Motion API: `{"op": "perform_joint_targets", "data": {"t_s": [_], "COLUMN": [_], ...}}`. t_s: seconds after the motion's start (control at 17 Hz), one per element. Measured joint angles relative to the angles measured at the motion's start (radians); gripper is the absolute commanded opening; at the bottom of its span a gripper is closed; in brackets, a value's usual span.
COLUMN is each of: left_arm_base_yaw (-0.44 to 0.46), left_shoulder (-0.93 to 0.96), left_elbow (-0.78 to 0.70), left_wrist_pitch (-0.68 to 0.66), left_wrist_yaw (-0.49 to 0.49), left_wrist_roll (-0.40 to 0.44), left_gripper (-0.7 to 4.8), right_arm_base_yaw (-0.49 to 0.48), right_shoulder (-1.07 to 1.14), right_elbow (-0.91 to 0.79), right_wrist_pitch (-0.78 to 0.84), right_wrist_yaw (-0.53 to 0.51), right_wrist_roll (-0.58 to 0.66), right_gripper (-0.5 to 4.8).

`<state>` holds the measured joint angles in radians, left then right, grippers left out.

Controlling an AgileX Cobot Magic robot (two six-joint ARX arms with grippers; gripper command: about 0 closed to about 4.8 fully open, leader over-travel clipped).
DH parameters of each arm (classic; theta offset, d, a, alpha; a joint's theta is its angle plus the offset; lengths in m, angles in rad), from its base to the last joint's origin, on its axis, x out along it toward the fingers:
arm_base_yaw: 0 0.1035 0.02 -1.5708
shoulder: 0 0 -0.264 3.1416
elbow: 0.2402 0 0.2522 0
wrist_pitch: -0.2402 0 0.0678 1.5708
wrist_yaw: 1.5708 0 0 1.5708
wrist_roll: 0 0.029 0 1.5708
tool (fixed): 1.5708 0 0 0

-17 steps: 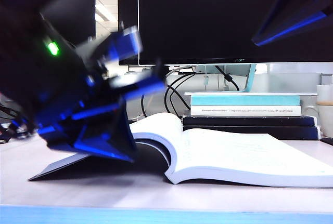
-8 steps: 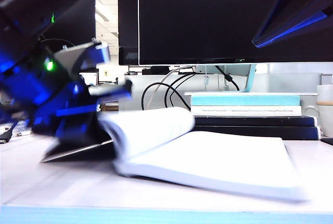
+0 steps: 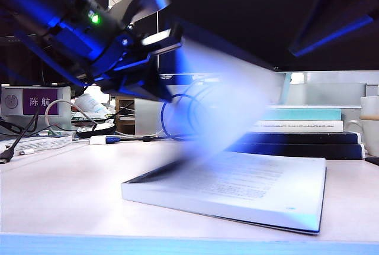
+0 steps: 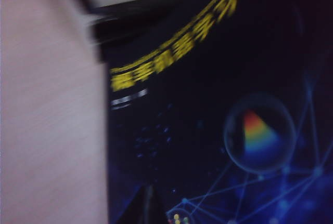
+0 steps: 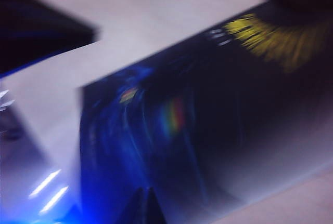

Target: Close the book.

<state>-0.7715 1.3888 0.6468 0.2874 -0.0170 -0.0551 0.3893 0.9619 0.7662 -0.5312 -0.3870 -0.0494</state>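
A: Which step is in hand?

B: The closing swing itself, it is judged. The book (image 3: 249, 187) lies on the tabletop (image 3: 65, 190), toward its right side and near the front edge, with its page block flat and text exposed, while the cover is seen as a blurred blue sheet raised at a slant above the pages (too smeared for its exact angle to be read).

A: And the claws?

B: The left claw (image 3: 155, 19) is held high above the book's spine side, over the left part of the tabletop; its fingers are shut, with nothing clearly gripped between them. The right claw is shut, with nothing held; it is seen as a dark part at the upper right.

A: What is called for next?

B: The cover must be let down fully onto the pages and perhaps pressed flat.

A: How is the book lying?

B: The long axis is judged to run from the front edge back toward the stacked books (image 3: 302, 128), with the spine at the left and the open edge toward the right.
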Motion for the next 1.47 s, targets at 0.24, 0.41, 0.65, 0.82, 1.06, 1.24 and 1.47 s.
{"op": "perform_joint_targets", "data": {"t_s": [0.24,0.41,0.65,0.82,1.06,1.24,1.47], "left_arm_base_yaw": [0.014,0.122,0.294,0.398,0.458,0.459,0.459], "left_shoulder": [-0.004,-0.09,-0.253,-0.394,-0.543,-0.668,-0.853], "left_elbow": [0.0,0.011,0.021,0.021,0.005,-0.141,-0.344], "left_wrist_pitch": [-0.045,-0.055,-0.078,-0.127,-0.218,-0.194,-0.102], "left_wrist_yaw": [0.101,0.352,0.435,0.436,0.3,0.24,0.241], "left_wrist_roll": [0.102,0.168,0.135,0.129,0.131,0.131,0.09], "left_gripper": [-0.04,-0.04,-0.04,-0.04,-0.04,-0.04,-0.04], "right_arm_base_yaw": [-0.001,-0.001,-0.001,-0.001,-0.002,-0.002,-0.002], "right_shoulder": [0.0,0.0,-0.026,-0.146,-0.365,-0.51,-0.695], "right_elbow": [0.0,0.001,0.0,-0.039,-0.193,-0.343,-0.487], "right_wrist_pitch": [-0.029,-0.043,0.016,0.125,0.281,0.419,0.541], "right_wrist_yaw": [0.173,0.24,0.27,0.363,0.457,0.478,0.487], "right_wrist_roll": [0.004,0.018,0.065,0.08,0.134,0.175,0.195], "right_gripper": [-0.01,-0.01,-0.01,-0.01,-0.01,-0.01,-0.01]}}
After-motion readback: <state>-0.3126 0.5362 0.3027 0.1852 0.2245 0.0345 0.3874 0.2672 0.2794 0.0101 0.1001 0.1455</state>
